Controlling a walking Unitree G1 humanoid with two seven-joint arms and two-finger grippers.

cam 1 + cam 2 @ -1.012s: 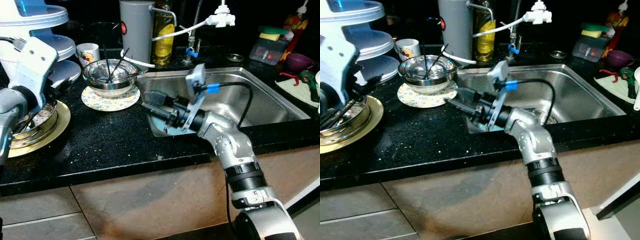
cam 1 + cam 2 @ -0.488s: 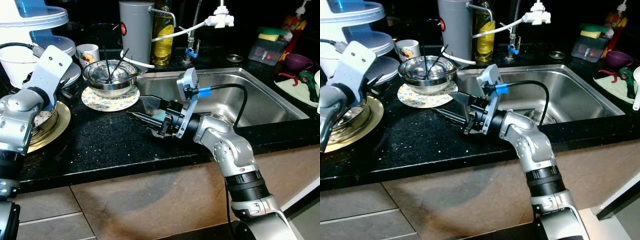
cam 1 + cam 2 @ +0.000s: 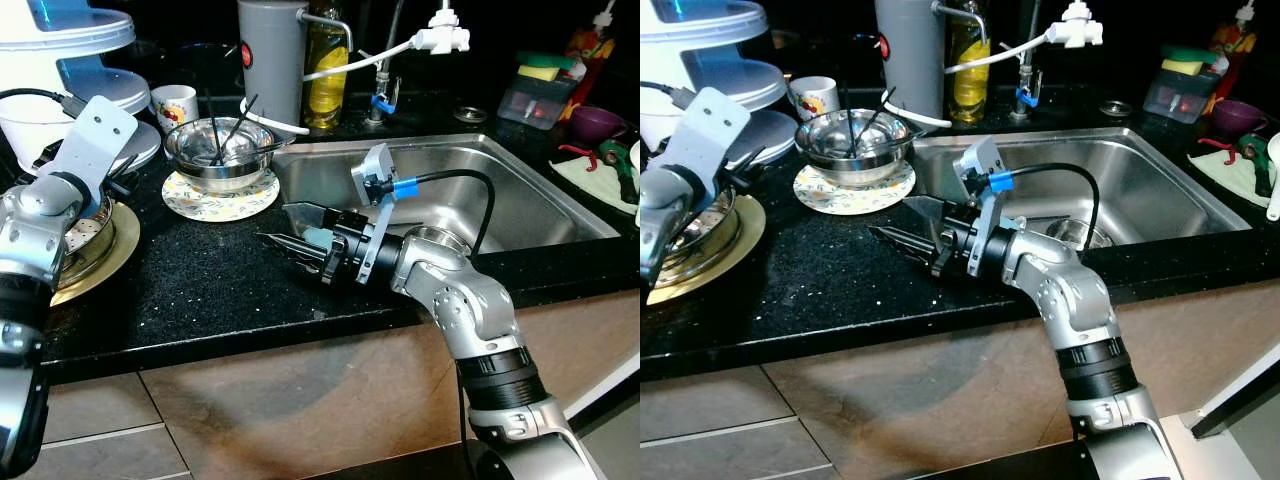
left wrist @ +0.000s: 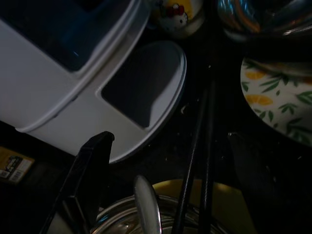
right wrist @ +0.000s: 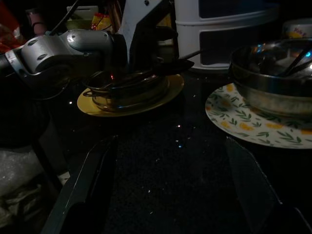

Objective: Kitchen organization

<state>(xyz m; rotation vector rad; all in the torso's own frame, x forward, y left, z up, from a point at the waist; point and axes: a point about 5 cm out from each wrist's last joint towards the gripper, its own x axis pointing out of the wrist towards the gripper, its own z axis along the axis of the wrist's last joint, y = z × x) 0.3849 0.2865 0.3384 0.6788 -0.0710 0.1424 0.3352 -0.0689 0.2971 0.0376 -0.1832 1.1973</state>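
Right gripper (image 3: 285, 238) spread, empty, over counter (image 3: 200, 280) (reach step); next: approach patterned plate (image 3: 220, 196).

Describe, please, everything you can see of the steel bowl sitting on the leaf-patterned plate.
The steel bowl is round, shiny and looks like polished metal. It stands upright on a pale plate with a leaf pattern, on the black speckled counter, just beside the sink's far left corner. Thin dark sticks, perhaps chopsticks, lean inside it, poking above the rim. A small white mug stands behind it. Neither tool touches it.
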